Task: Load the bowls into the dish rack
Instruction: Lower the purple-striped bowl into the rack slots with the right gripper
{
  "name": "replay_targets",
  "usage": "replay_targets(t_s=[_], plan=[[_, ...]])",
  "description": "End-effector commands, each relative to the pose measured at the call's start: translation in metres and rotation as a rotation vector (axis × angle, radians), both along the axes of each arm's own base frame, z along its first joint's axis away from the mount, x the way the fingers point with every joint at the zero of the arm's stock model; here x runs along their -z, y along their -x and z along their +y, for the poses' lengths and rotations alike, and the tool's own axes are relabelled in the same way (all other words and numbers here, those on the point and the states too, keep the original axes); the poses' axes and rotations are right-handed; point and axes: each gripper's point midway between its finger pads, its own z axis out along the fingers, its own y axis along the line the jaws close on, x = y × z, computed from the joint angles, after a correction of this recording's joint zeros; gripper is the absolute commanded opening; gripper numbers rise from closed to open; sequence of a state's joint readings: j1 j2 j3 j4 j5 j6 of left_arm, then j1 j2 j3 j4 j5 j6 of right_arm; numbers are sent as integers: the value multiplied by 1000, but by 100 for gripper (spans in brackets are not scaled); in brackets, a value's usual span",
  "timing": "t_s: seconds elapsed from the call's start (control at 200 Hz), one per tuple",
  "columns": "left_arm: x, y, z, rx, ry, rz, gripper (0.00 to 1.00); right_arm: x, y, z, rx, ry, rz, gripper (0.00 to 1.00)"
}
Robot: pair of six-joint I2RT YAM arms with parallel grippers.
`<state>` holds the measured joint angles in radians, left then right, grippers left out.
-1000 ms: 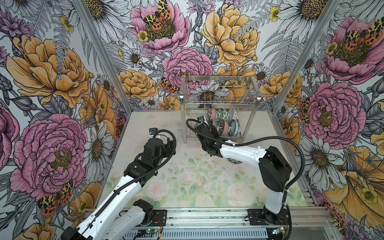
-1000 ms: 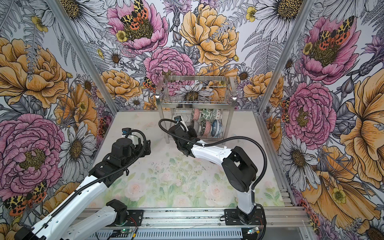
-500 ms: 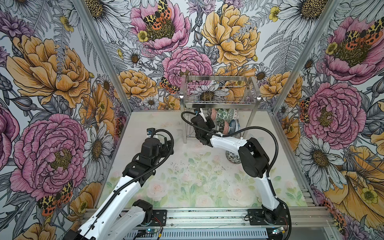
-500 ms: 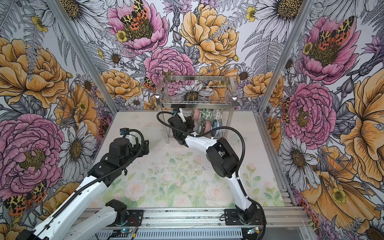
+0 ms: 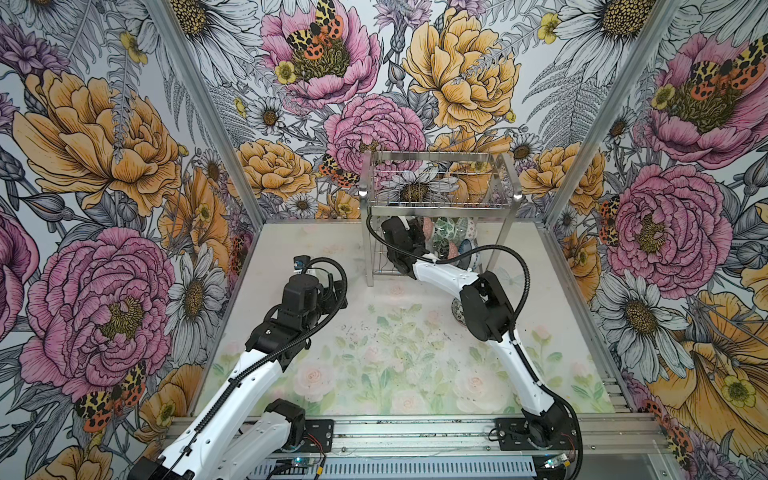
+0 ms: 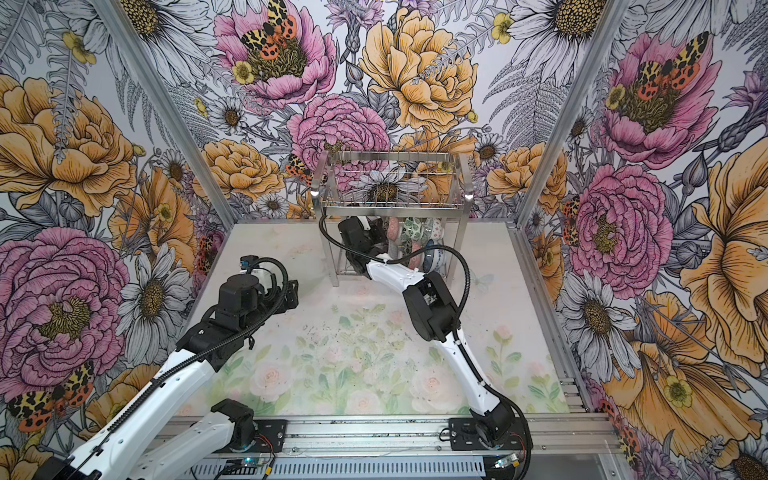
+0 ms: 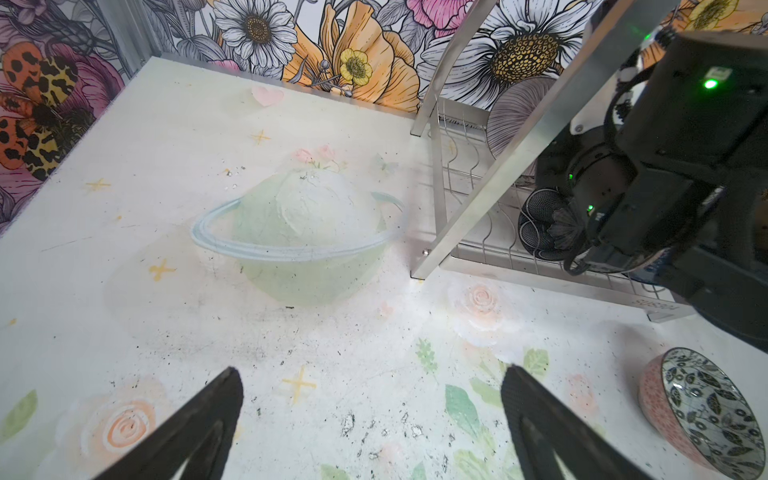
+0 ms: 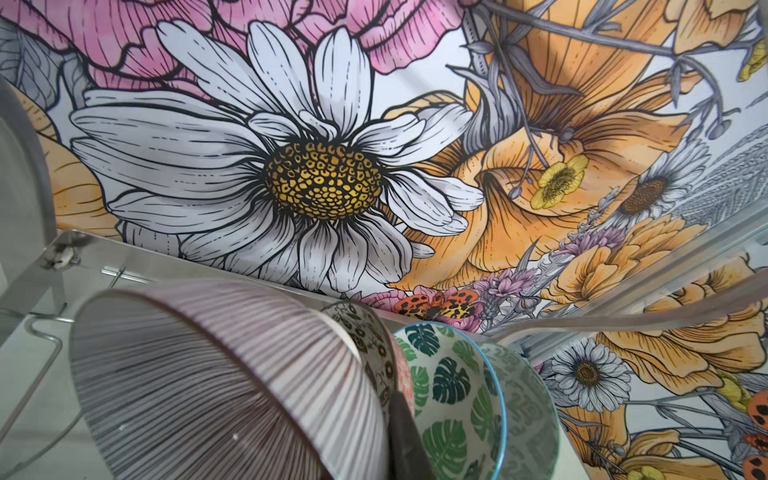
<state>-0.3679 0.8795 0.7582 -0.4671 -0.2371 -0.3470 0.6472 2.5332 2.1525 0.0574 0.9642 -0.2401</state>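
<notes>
Bold floral walls [image 5: 104, 145] — pale, flower-painted tabletop [image 5: 374, 357].

We note white tabletop [image 5: 374, 365] with pale printed roses, green leaves and ringed planet, dark specks scattered mid-surface. Shiny stainless-steel two-tier wire dish rack [image 5: 366, 245] stands on it at far edge. Small round bowl [image 7: 702, 411], pink outside, black-white leaves inside, lies tipped on tabletop near rack, apart from it.

Table [image 5: 374, 374]: pale top, faded pastel rose-and-leaf print, dark specks and scuffs [image 5: 365, 330] mid-area. Ringed-planet print [image 7: 299, 232] and small yellow stars on top, seen in left wrist view. Walls [image 5: 104, 166]: floral wallpaper on three sides, with pink peonies, orange blooms, daisies, spotted moths. Aluminium posts [image 5: 208, 112] in back corners. Aluminium rail [image 5: 415, 432] along front edge.
</notes>
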Motion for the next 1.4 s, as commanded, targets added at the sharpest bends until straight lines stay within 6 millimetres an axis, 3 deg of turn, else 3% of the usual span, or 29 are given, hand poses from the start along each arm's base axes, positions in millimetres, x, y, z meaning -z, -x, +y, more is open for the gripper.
replay_targets(t_s=[0.0, 0.345, 0.771, 1.191, 1.391], plan=[[-2, -3, -1, 15, 2, -16, 99, -15, -14, 1, 10, -26, -57, 0], [5, -6, -6, 36, 16, 7, 99, 9, -41, 1, 28, -5, -65, 0], [8, -9, -7, 40, 22, 18, 99, 30, -53, -14, 51, 31, -45, 0], [7, -8, -6, 38, 25, 12, 99, 35, -51, 7, -34, 109, 9, 0], [7, -6, -5, 37, 26, 11, 99, 33, -48, 13, -52, 137, 19, 9]])
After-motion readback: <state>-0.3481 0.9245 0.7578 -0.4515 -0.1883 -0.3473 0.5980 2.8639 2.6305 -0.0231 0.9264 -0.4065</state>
